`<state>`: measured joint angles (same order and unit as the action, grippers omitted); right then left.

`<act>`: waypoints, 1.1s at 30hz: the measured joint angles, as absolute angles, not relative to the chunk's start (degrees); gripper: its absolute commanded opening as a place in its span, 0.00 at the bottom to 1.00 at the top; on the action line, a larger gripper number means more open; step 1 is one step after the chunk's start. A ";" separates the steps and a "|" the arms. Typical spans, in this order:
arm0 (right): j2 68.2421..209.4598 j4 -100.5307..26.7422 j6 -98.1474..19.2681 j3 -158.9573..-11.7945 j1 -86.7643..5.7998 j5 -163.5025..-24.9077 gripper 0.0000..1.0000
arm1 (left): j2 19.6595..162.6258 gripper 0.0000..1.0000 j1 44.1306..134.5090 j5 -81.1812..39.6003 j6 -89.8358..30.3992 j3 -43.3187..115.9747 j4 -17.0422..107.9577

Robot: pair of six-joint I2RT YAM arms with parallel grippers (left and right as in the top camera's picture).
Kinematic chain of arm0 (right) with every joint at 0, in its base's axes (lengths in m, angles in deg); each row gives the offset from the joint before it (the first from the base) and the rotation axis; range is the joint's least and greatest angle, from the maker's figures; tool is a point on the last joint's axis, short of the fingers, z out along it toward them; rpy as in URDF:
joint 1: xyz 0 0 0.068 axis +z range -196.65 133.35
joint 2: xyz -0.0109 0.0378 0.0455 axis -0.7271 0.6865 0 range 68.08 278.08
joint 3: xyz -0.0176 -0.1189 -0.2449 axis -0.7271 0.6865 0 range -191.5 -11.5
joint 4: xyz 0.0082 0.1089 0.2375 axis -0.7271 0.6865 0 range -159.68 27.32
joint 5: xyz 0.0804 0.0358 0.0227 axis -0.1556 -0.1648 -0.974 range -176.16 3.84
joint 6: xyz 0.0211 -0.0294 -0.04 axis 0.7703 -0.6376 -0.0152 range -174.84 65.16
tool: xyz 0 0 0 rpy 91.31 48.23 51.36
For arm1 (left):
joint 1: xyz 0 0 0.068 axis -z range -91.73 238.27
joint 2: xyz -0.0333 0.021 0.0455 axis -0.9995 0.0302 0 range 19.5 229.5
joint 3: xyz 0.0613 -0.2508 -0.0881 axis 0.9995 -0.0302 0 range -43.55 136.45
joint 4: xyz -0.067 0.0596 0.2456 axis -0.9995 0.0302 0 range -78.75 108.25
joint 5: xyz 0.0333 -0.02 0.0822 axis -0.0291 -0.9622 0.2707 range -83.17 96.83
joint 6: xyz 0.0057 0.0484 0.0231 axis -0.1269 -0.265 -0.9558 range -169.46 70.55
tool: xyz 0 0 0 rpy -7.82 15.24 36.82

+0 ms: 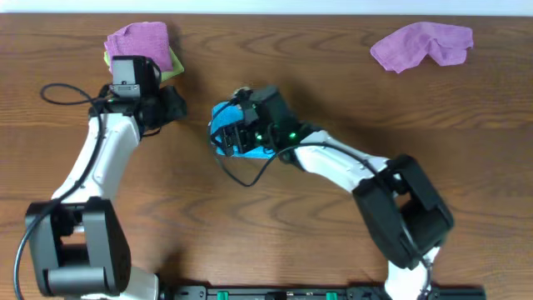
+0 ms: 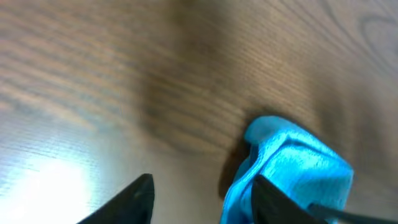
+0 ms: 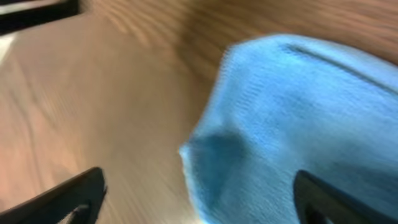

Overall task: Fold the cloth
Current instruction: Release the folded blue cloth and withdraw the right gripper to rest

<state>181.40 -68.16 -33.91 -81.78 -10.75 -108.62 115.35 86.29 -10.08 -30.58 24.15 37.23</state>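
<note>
A bright blue cloth (image 1: 226,133) lies bunched on the wooden table near the middle, mostly hidden under my right gripper (image 1: 250,117) in the overhead view. In the right wrist view the blue cloth (image 3: 298,118) fills the right half, its edge lying between the spread fingers (image 3: 199,199); the gripper is open. My left gripper (image 1: 166,107) is left of the cloth. In the left wrist view its fingers (image 2: 202,199) are open over bare wood, and the blue cloth (image 2: 292,168) lies by the right finger.
A purple cloth on a yellow-green one (image 1: 140,42) sits at the back left behind the left arm. Another crumpled purple cloth (image 1: 420,44) lies at the back right. My right arm's black cable (image 1: 241,177) loops in the air over and below the blue cloth.
</note>
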 measured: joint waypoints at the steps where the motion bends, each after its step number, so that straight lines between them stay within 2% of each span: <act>1: 180.11 -64.71 -34.72 -81.87 -12.28 -108.51 0.99 | 114.58 0.75 86.03 -10.28 -30.12 24.15 38.39; 8: 169.66 -47.46 -42.48 -82.02 -19.14 -106.65 0.99 | 111.83 0.97 85.75 -14.36 -29.58 24.20 43.04; 13: 159.60 -35.33 -48.16 -82.00 -20.97 -104.27 0.97 | 111.74 0.95 85.77 -17.23 -29.07 24.20 46.36; 18: 148.39 -32.49 -50.39 -77.19 -25.46 -103.44 0.97 | 111.63 0.95 86.66 -19.19 -27.76 23.32 45.80; 27: 118.86 -28.23 -49.25 -56.49 -32.93 -102.83 0.99 | 111.52 0.95 89.16 -24.64 -22.19 12.00 35.31; 33: 103.08 -21.06 -45.14 -49.54 -36.32 -102.89 0.99 | 111.52 0.95 90.93 -26.54 -16.75 5.31 26.32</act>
